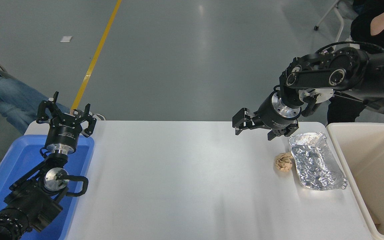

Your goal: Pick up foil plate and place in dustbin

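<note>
The shiny crinkled foil plate (316,161) lies flat on the white table (178,180) near its right edge, right beside the cream dustbin (375,173). My right gripper (254,130) hangs open and empty above the table, just left of the plate's far end, jaws spread wide and pointing down-left. My left gripper (66,110) is parked open at the lower left, over a blue tray.
A small crumpled tan paper ball (284,161) sits against the plate's left side. The blue tray (18,166) lies at the table's left end. A person in black stands at the top right, another in jeans (5,96) sits at the left.
</note>
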Motion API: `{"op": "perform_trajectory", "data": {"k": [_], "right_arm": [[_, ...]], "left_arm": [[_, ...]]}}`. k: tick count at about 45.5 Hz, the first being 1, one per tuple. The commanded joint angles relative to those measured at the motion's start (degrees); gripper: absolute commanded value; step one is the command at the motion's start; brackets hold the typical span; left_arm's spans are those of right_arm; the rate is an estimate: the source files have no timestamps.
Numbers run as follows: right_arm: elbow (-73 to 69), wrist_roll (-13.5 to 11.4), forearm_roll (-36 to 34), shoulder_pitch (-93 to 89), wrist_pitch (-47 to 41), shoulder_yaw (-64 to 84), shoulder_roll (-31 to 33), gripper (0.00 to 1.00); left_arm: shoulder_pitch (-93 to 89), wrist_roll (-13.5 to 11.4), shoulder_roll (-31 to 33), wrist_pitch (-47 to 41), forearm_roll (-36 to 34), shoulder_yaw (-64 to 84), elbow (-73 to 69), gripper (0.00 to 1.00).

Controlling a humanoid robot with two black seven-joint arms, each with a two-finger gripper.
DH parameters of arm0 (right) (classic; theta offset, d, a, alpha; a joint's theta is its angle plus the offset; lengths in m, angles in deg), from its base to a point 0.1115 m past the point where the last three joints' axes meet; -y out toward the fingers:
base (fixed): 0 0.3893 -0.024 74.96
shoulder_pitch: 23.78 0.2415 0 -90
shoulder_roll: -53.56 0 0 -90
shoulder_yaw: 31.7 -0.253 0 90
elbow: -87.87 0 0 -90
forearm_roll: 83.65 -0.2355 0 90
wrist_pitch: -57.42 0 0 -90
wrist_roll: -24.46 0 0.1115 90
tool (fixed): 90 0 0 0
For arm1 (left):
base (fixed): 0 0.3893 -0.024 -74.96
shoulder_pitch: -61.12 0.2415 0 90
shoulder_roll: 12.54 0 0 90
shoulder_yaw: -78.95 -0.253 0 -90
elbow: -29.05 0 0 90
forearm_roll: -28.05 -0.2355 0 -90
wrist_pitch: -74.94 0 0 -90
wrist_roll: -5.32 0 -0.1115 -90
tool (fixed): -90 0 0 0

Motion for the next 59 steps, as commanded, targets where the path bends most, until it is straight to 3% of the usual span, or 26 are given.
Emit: {"op": "perform_trajectory", "data": {"k": [1, 34, 59], "right_arm": [[2.2, 0.0, 0.3, -0.9, -0.1, 0.0, -0.2, 1.0], [2.7, 0.0, -0.1, -3.1, 0.9, 5.4, 1.0, 1.0], [18.1, 0.0, 0.8, -21.3, 22.1, 19.9, 1.8, 1.0]], "left_arm": [[0.0, 0.0, 0.0, 0.0, 0.0, 0.0, 0.0, 0.99], [0.0, 0.0, 0.0, 0.0, 0.0, 0.1, 0.0, 0.99], [0.0, 0.0, 0.0, 0.0, 0.0, 0.1, 0.0, 0.99]]}}
